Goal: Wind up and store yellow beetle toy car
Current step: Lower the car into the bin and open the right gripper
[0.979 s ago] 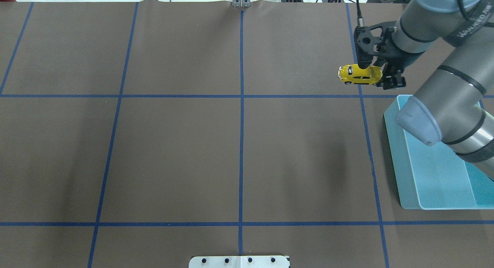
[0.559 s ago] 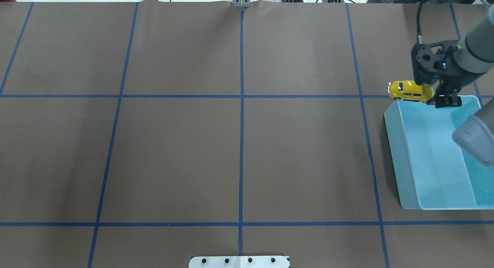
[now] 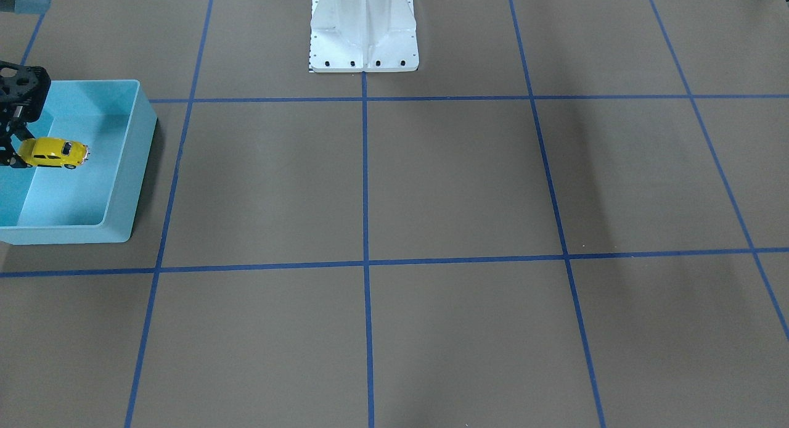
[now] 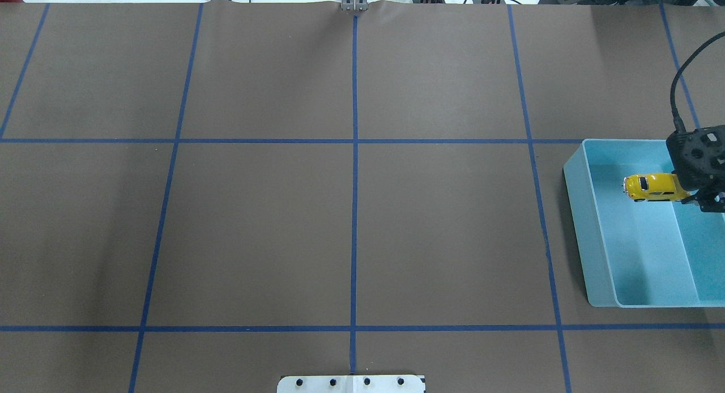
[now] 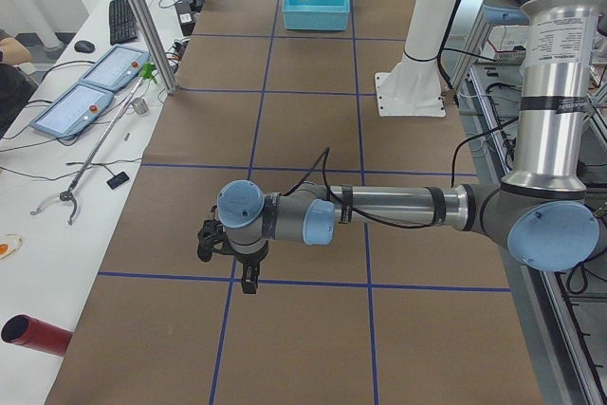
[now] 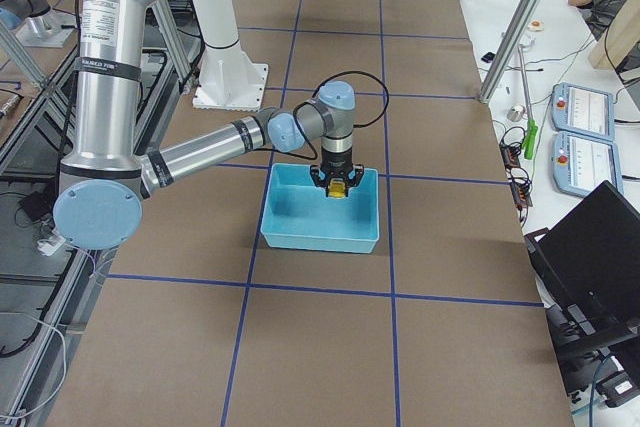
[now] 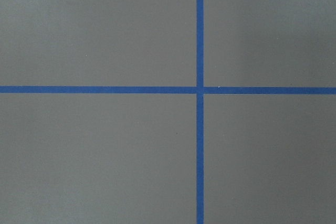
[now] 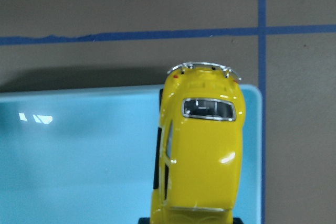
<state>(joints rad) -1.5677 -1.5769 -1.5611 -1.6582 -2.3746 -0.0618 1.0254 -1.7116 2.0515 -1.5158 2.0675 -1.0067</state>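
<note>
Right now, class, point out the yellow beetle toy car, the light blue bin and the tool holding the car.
yellow beetle toy car (image 4: 654,187): overhead exterior view, roof.
light blue bin (image 4: 586,223): overhead exterior view, left outer wall.
right tool (image 4: 694,193): overhead exterior view, between its fingertips.

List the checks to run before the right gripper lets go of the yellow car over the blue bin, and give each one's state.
1. Grip: right gripper shut on the yellow car: ok.
2. Position: car lies inside the rim of the light blue bin in the overhead and front-facing views: ok.
3. Bin floor under the car is bare: ok.
4. Height of the car above the bin floor: cannot tell.
5. The left gripper is far from the bin, at the table's other end: ok.
6. Car wound up: cannot tell.
</note>
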